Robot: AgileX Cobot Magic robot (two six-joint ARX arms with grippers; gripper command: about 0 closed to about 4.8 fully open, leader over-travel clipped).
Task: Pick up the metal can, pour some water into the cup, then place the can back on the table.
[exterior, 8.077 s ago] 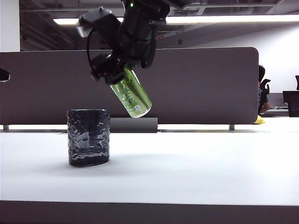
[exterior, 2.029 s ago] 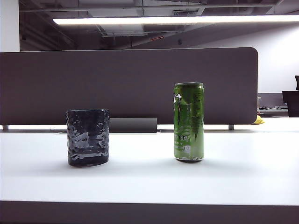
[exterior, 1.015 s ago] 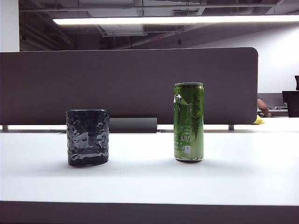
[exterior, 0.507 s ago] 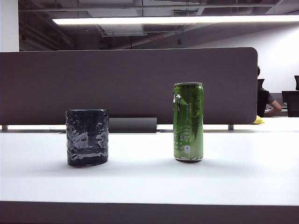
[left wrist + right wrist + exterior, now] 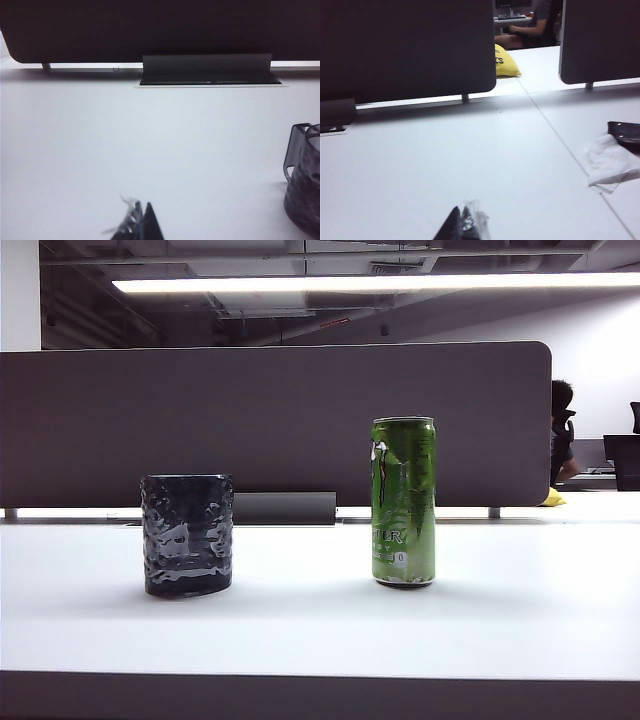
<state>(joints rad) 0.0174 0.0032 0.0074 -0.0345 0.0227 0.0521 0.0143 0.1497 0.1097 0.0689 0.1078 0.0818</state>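
While both grippers shut [image 5: 142, 225] [image 5: 465, 225]: dimpled glossy cup [image 5: 188, 534], slim can [image 5: 404, 502].

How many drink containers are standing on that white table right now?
2. The tall slim green metal can stands upright toward the right of the white table; the short, wide, dark dimpled cup stands apart to its left. No gripper touches either; none seem hidden.

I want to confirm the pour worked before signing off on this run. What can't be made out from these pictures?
- Water in the cup: exterior view is side-on; dark dimpled walls hide the inside.
- Cup in left wrist view: cut off by the frame edge.
- Metal can: its contents, hidden by opaque walls.
- Left gripper and right gripper: only shut tips show; absent from exterior view.
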